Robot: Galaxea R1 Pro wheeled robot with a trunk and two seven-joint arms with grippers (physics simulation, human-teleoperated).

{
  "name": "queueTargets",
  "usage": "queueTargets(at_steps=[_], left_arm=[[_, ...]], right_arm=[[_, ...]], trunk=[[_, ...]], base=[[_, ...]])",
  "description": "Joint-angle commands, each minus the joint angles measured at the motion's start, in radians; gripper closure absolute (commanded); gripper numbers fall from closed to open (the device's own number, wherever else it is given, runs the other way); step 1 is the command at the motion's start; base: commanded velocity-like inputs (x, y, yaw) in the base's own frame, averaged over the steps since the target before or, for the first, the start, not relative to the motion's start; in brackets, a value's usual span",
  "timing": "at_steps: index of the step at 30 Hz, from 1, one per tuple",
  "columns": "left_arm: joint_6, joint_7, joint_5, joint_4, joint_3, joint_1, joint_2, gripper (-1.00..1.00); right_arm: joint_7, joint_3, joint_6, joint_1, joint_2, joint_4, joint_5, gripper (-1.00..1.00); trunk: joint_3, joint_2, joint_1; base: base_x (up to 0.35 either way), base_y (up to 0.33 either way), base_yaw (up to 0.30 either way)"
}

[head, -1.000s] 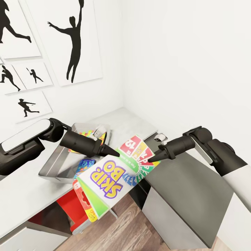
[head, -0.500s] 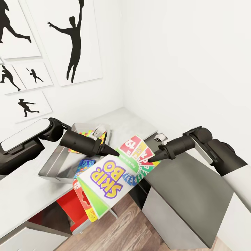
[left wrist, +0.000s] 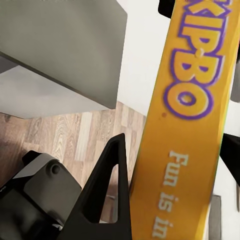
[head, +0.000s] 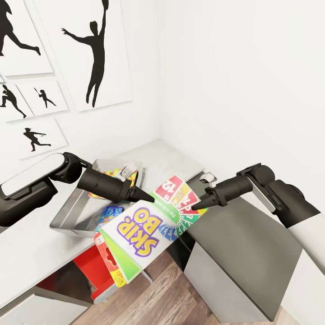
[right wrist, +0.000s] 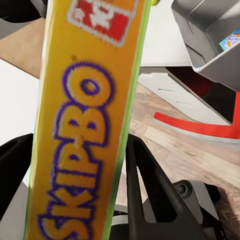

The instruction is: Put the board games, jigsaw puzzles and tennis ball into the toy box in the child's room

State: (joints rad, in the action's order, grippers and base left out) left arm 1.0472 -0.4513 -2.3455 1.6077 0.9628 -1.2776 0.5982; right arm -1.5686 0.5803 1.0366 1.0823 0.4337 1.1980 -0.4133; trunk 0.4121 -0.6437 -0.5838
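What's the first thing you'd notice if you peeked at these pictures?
The big bright SKIP BO game, held up in the air between the left pincer and the right pincer, over the gap where the floor shows. Right behind it on the table sits the grey toy box with colourful toys inside.

A child's bedroom in a home: beyond the two black grippers (head: 174, 201), plain white walls meet in a corner, hung with white posters of black sporting silhouettes (head: 83, 49). Below the grippers runs a wood-plank floor (head: 171, 298); a pale grey speckled desk (head: 169, 158) stands behind them, and toys fill a grey bin (head: 67, 216).
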Motion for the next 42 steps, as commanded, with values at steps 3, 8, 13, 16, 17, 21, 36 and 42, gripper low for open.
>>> queueTargets(at_steps=[3, 8, 13, 16, 17, 21, 36, 42], left_arm=[[0.000, -0.009, -0.011, 0.000, 0.001, -0.002, -0.001, 1.00], [0.000, -0.009, -0.011, 0.000, 0.001, -0.002, -0.001, 1.00], [0.000, -0.009, -0.011, 0.000, 0.001, -0.002, -0.001, 1.00], [0.000, -0.009, -0.011, 0.000, 0.000, -0.002, -0.002, 1.00], [0.000, -0.010, -0.011, 0.000, -0.001, -0.002, -0.002, 1.00], [0.000, -0.010, -0.011, 0.000, -0.002, -0.003, -0.002, 1.00], [0.000, -0.017, -0.011, 0.000, -0.019, -0.009, 0.012, 1.00], [0.000, -0.023, -0.011, -0.001, -0.097, -0.010, 0.051, 1.00]], right_arm=[[-0.002, 0.003, 0.011, 0.001, 0.000, 0.000, -0.002, -1.00], [-0.002, 0.003, 0.011, 0.001, 0.001, 0.001, -0.002, -1.00], [-0.002, 0.003, 0.011, 0.001, 0.001, 0.004, -0.002, -1.00], [-0.002, 0.002, 0.011, 0.001, 0.002, 0.005, -0.002, -1.00], [-0.002, 0.002, 0.011, 0.001, 0.002, 0.005, -0.002, -1.00], [-0.002, 0.002, 0.011, 0.001, 0.002, 0.006, -0.002, -1.00], [0.011, -0.062, 0.011, 0.032, 0.009, -0.022, 0.005, -1.00], [0.108, -0.262, 0.011, 0.068, 0.023, -0.104, 0.025, -1.00]], trunk=[[0.001, -0.001, 0.000], [0.001, -0.001, 0.000], [0.001, -0.001, 0.000], [0.001, -0.001, 0.000], [0.001, -0.001, 0.000], [0.001, -0.001, 0.000], [0.001, -0.001, 0.000], [0.001, -0.001, 0.000]], base=[[0.000, 0.000, 0.000], [0.000, 0.000, 0.000], [0.000, 0.000, 0.000], [0.000, 0.000, 0.000], [0.000, 0.000, 0.000], [0.000, 0.000, 0.000], [0.000, 0.000, 0.000], [0.000, 0.000, 0.000]])
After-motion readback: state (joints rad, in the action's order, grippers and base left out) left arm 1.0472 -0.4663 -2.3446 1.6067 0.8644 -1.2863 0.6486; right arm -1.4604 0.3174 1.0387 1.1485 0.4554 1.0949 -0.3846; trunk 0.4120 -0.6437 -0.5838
